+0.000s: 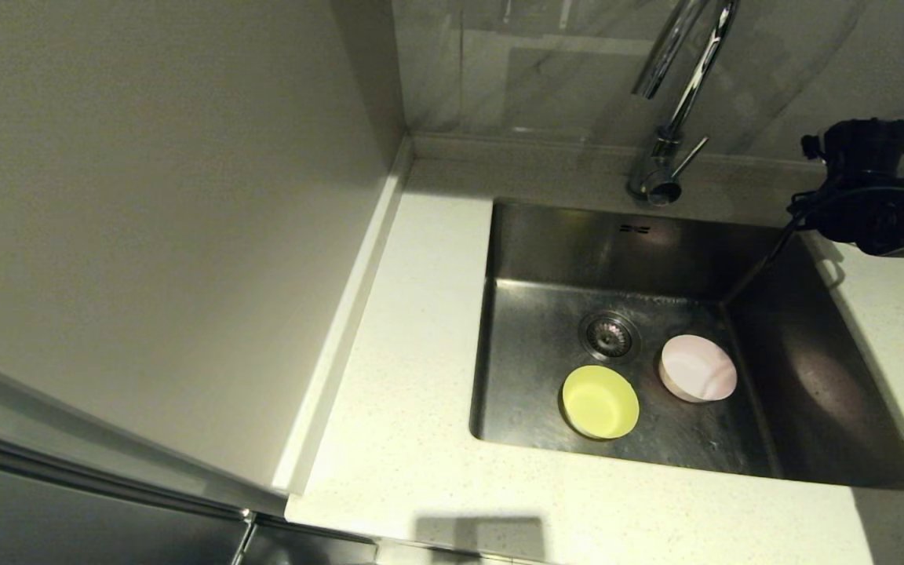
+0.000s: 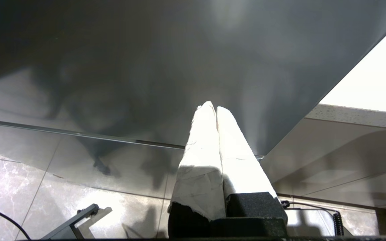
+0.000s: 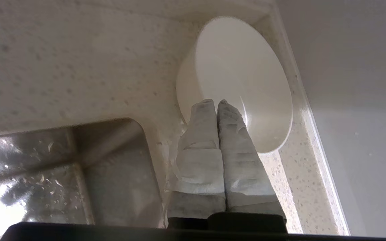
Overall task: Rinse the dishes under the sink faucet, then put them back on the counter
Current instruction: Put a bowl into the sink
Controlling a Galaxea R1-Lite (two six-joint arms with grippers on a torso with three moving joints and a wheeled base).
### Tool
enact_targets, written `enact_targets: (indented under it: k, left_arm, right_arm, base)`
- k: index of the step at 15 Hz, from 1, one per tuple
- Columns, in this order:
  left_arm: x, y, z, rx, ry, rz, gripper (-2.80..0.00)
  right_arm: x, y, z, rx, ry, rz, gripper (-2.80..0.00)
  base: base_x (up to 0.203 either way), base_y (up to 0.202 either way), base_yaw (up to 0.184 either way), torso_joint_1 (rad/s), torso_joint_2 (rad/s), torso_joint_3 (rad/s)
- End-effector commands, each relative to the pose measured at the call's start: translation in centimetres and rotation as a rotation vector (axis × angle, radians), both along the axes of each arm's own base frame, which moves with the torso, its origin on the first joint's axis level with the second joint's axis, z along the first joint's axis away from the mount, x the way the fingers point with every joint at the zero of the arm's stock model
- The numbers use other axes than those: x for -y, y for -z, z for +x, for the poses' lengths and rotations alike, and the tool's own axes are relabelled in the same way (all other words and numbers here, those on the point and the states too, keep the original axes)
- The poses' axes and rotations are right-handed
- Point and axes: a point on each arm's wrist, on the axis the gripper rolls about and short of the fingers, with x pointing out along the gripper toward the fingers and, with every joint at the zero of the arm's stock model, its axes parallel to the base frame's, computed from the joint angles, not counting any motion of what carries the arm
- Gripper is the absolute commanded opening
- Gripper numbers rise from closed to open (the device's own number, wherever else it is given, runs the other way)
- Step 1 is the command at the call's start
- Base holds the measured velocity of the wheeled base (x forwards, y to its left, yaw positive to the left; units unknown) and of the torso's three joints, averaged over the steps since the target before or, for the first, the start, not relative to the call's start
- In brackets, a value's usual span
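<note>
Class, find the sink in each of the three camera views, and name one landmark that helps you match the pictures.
Head view: the sink fills the centre and right, set into the counter.
Left wrist view: not in it.
Right wrist view: one sink corner shows, next to the right end effector, which is closed in front of the white bowl.
Shared landmark: the speckled counter.

Right pincer closed, fingers pressed together; left pincer closed, parked low.
</note>
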Motion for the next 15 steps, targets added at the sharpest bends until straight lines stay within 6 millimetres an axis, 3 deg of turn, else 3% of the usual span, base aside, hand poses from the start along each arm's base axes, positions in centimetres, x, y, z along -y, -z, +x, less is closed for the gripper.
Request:
enact_targets:
  k: [1, 6, 9, 12, 13, 15]
  left_arm:
    - [0.0, 0.0, 0.0, 0.002, 0.0, -0.001, -2.8]
    - [0.0, 0.0, 0.0, 0.002, 0.0, -0.001, -2.8]
    - [0.0, 0.0, 0.0, 0.002, 0.0, -0.001, -2.8]
    - [0.0, 0.0, 0.0, 0.002, 0.0, -0.001, -2.8]
    - [0.0, 0.0, 0.0, 0.002, 0.0, -0.001, -2.8]
    - [0.0, 0.0, 0.0, 0.002, 0.0, -0.001, -2.8]
  right_arm:
    - [0.1, -0.2, -0.1, 0.002, 0.006, -0.001, -2.8]
    - [0.0, -2.2, -1.4, 0.015, 0.015, -0.019, -2.8]
    - [-0.1, -5.5, -3.3, 0.035, 0.01, -0.107, -2.8]
    - [0.1, -5.2, -3.6, 0.005, 0.013, -0.081, -2.8]
    - [0.6, -4.8, -3.6, 0.0, 0.026, -0.052, 0.0]
    - [1.4, -3.7, -3.0, -0.013, 0.024, -0.035, 0.0]
  base:
    - [0.0, 0.0, 0.0, 0.0, 0.0, 0.0]
    - [0.0, 0.0, 0.0, 0.0, 0.0, 0.0]
    - [0.0, 0.0, 0.0, 0.0, 0.0, 0.0]
    - [0.0, 0.0, 0.0, 0.0, 0.0, 0.0]
    - [0.0, 0.0, 0.0, 0.0, 0.0, 0.0]
    - [0.0, 0.0, 0.0, 0.0, 0.0, 0.0]
